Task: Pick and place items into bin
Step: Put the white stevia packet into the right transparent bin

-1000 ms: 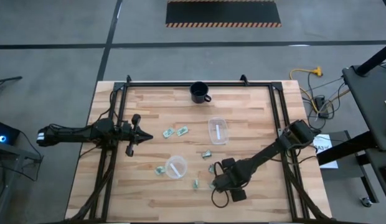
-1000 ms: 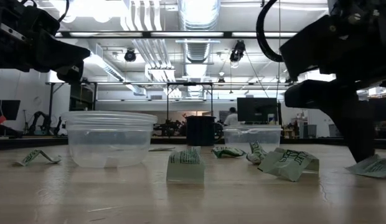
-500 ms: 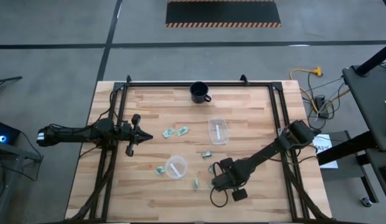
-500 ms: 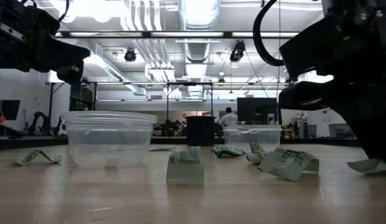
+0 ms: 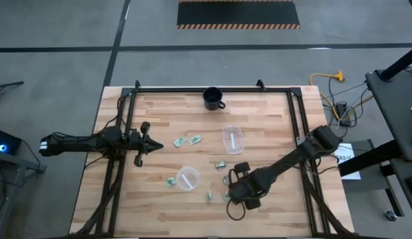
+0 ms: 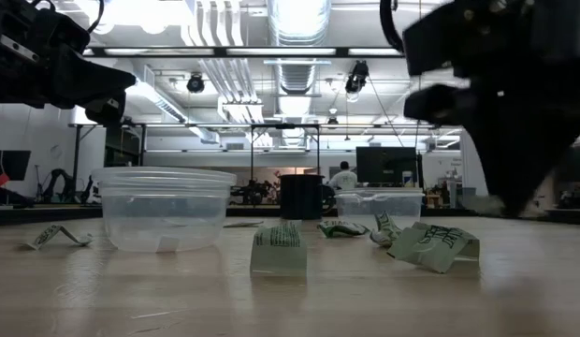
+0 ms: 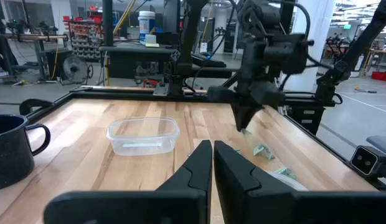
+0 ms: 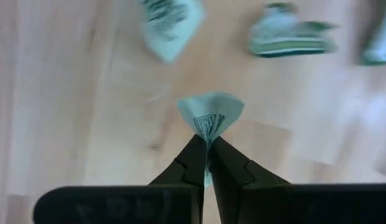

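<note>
Right wrist view shows the right gripper (image 8: 207, 144) pinched shut on one wrapped piece (image 8: 210, 113), fanning beyond its tips, lifted clear for carrying to a bin (image 5: 233, 139). Left gripper (image 5: 155, 144) waits closed, empty.

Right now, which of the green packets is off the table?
The packet pinched in the right gripper's jaws, lifted above the wood; all others lie flat on the table.

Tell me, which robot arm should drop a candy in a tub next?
Right. The right gripper is shut on a small green-and-white wrapped piece, near the clear plastic tubs. The left gripper is shut and holds nothing.
</note>
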Tool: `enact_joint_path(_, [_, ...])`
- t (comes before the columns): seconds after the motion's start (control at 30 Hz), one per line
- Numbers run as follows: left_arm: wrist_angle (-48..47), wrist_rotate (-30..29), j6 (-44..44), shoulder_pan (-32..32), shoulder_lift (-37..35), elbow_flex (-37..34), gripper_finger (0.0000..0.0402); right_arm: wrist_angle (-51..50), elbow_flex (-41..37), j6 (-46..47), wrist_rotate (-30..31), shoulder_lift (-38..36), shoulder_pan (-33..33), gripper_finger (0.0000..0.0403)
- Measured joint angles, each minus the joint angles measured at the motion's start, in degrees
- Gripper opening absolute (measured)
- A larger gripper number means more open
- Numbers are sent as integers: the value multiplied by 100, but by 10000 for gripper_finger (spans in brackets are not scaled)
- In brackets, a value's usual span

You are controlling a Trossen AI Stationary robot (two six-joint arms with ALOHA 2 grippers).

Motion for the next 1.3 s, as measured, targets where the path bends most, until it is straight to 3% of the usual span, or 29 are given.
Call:
enact_joint_path(0.27, [2,-2,-2,1,0,0,0,-681,6,412,1606,-347,-1,8])
enact_joint_path(0.7, [1,0,-1,-1,0,0,0,-1060,8,478,4419,-182,-4,8])
enact_joint_path(0.83, [2,0,-2,-1,0,0,0,-1234,-1,548,4853,-46,-15,8])
enact_joint_path(1.1, [-4,0,-2,-1,8,0,0,-1543,-3,543,5107,406,-79,8])
enact_joint_path(1.3, [2,0,-1,-1,0,0,0,-1877,-3,560,5730,606,-146,8])
